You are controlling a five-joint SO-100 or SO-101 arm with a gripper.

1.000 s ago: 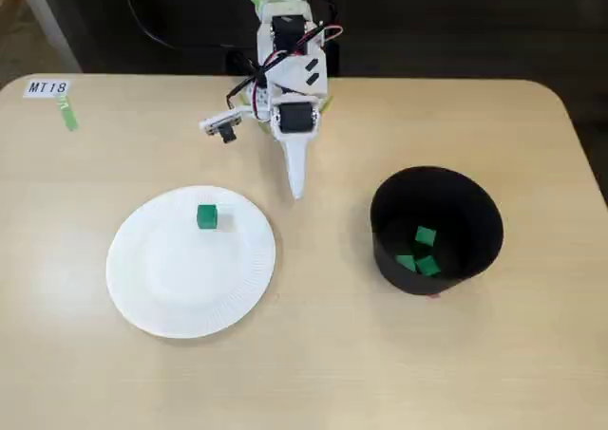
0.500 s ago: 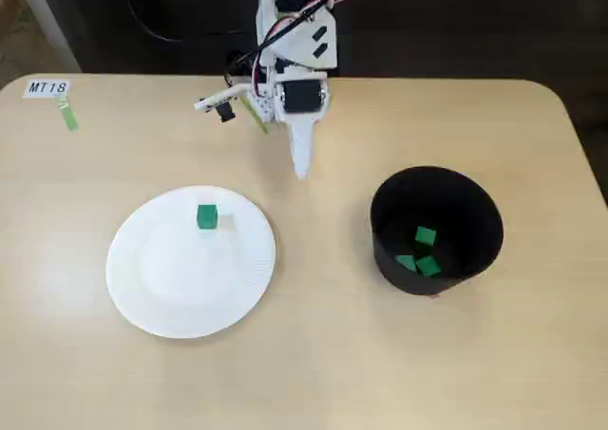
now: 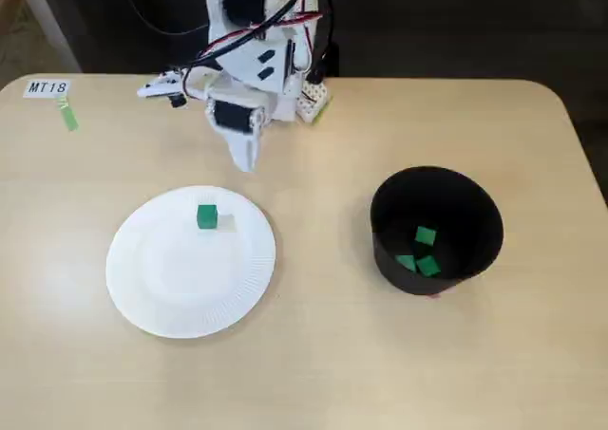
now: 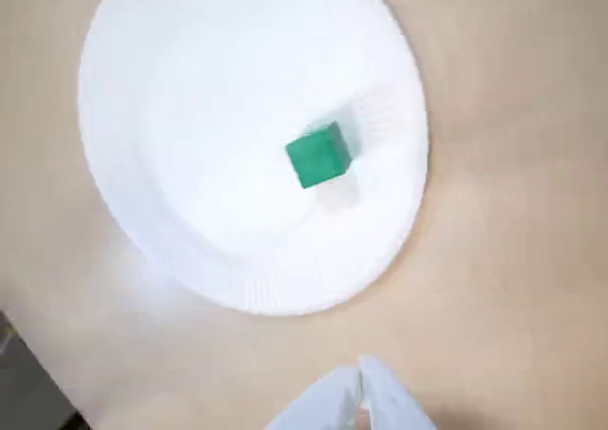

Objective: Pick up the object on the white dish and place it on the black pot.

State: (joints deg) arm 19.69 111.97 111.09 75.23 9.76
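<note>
While the end effector [image 3: 245, 161] hangs with fingers together near the tabletop's far edge, the green cube [image 3: 207, 216] sits on the white dish [image 3: 152, 288], nearer the front and slightly left.

Green cube [image 3: 207, 216] sits on white dish [image 3: 152, 297]; black pot [image 3: 475, 212] apart.
</note>
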